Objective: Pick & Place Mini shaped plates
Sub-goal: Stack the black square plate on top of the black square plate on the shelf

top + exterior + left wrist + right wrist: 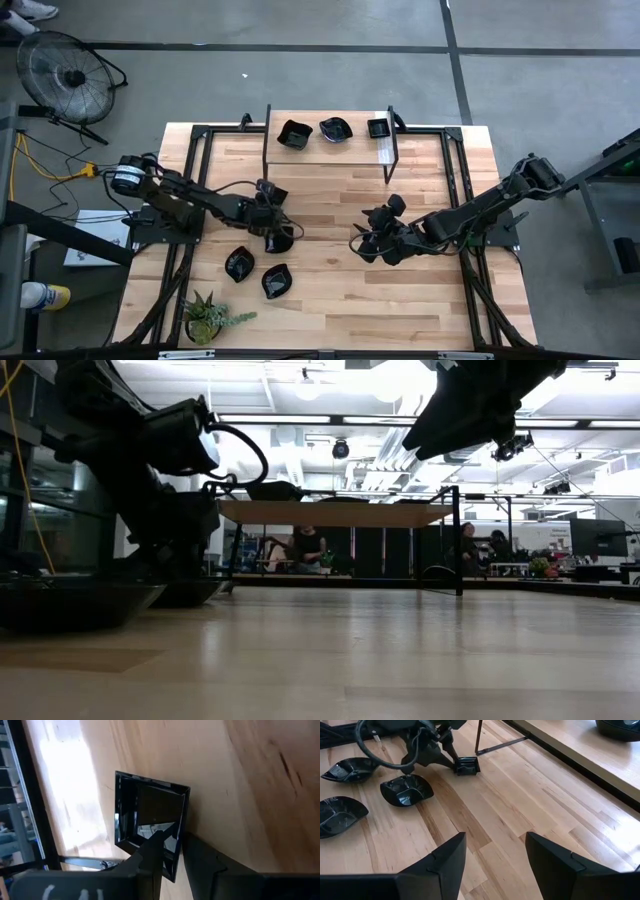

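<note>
- A small square plate (150, 822), glossy black, is straddled at one rim by the jaws of the left gripper (170, 851), one finger inside the dish and one outside; it is seen near the middle of the surface (330, 200).
- The plate is judged stiff, light, slick and chippable; a thin raised rim is the only sensible place to be gripped.
- Three more black plates (406, 790) lie close by on the left half, near a potted plant (205, 318).
- Three plates (335, 129) sit on a raised shelf (325, 150) at the far edge; its legs could be struck in transit.
- The right gripper (492, 855) is held over bare wood, jaws spread wide and empty.
</note>
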`<state>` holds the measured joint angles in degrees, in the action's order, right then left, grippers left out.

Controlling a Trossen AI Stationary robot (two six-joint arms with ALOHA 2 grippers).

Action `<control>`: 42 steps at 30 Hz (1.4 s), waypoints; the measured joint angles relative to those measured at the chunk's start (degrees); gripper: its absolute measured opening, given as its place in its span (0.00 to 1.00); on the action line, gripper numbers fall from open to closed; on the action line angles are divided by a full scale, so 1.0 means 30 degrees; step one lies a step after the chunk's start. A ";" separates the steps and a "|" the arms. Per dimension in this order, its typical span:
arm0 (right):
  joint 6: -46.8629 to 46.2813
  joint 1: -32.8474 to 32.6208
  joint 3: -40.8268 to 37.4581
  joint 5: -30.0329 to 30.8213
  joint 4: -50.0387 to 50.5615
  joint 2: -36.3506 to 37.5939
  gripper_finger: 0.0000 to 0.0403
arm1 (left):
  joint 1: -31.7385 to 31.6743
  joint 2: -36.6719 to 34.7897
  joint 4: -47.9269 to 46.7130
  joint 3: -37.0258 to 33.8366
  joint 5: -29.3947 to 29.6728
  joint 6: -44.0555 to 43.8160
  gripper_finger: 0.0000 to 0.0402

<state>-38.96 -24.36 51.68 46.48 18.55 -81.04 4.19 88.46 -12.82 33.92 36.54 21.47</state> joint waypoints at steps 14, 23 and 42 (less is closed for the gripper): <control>0.0000 0.0000 0.0000 0.0175 0.0000 -0.0007 0.50 | -0.0146 -0.0018 0.0226 0.0011 -0.0663 0.0409 0.18; 0.0000 0.0000 0.0000 0.0175 0.0000 -0.0003 0.50 | -0.0146 -0.0004 0.0233 0.0011 -0.0846 0.0348 0.14; -0.0310 0.0000 0.0000 0.0021 0.0000 -0.0007 0.50 | 0.0752 0.0040 -0.1537 0.1903 -0.1557 0.0926 0.01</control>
<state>-39.89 -24.36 51.68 46.54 18.55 -81.06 6.44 88.58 -17.43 39.63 31.87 24.25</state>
